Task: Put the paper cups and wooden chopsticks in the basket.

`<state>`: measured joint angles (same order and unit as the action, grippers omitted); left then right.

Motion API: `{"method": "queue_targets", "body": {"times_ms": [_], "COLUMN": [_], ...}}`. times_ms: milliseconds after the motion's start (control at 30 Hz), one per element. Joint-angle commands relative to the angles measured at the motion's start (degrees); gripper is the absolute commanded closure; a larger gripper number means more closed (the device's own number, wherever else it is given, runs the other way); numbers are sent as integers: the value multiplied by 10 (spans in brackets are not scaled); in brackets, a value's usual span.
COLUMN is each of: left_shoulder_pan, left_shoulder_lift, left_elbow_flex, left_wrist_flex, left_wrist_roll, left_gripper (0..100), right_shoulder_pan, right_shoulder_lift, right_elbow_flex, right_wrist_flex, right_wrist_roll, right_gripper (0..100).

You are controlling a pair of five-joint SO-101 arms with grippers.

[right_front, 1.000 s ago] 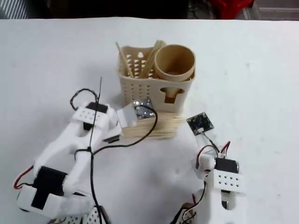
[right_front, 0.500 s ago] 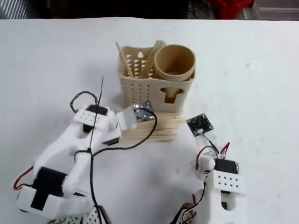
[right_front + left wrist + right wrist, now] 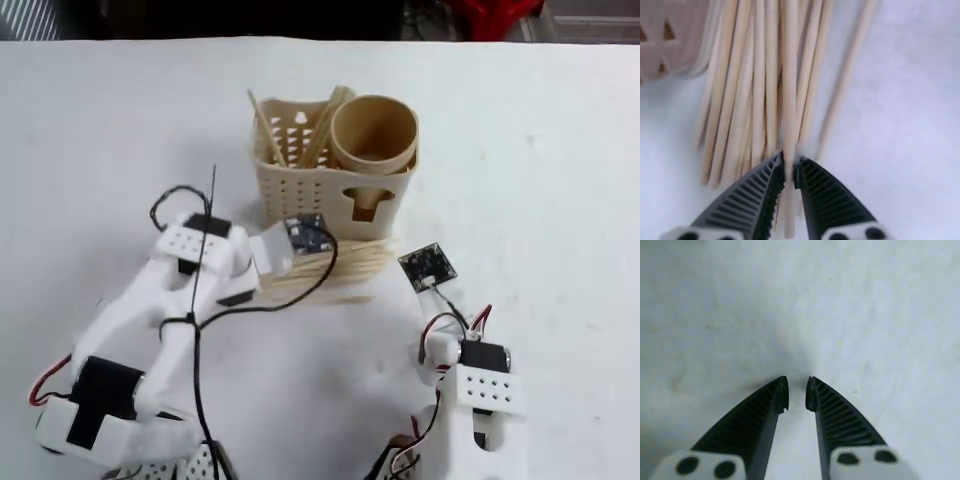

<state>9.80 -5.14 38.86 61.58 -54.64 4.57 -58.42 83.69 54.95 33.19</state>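
Observation:
A perforated cream basket (image 3: 300,185) stands mid-table with a paper cup (image 3: 375,135) and a few wooden chopsticks (image 3: 300,130) upright in it. A pile of several chopsticks (image 3: 350,270) lies on the table against its front. The left arm (image 3: 200,260) comes in from the left to that pile. My left gripper (image 3: 789,167) is shut on one chopstick (image 3: 789,115) from the top of the pile (image 3: 750,110), beside a basket corner (image 3: 665,35). My right gripper (image 3: 797,390) hangs over bare table, fingers almost touching, with nothing between them.
The right arm (image 3: 478,385) sits at the front right, its camera board (image 3: 428,265) just right of the pile. White tabletop (image 3: 540,180) lies open to the right, left and behind the basket. A black cable (image 3: 200,330) runs along the left arm.
The left arm's wrist has shifted slightly back and up at the pile's left end, and the chopsticks there have fanned a little. The right arm has kept still.

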Motion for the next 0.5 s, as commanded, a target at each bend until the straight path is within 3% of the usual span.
{"method": "queue_targets", "body": {"times_ms": [0,267,467], "left_shoulder_pan": [-3,-3,-3], "left_shoulder_lift": [-7,-7,-46], "left_elbow_flex": [-103,-236,-267], "left_wrist_flex": [85,222,273], "left_wrist_roll": [2,-3,0], "left_gripper": [978,978,978], "right_shoulder_pan": [6,6,6], "right_shoulder_lift": [-9,-9,-9], "right_elbow_flex": [-3,-3,-3], "right_wrist_flex": [-9,-9,-9], "right_wrist_roll": [4,4,4], "right_gripper": [926,926,926]}}
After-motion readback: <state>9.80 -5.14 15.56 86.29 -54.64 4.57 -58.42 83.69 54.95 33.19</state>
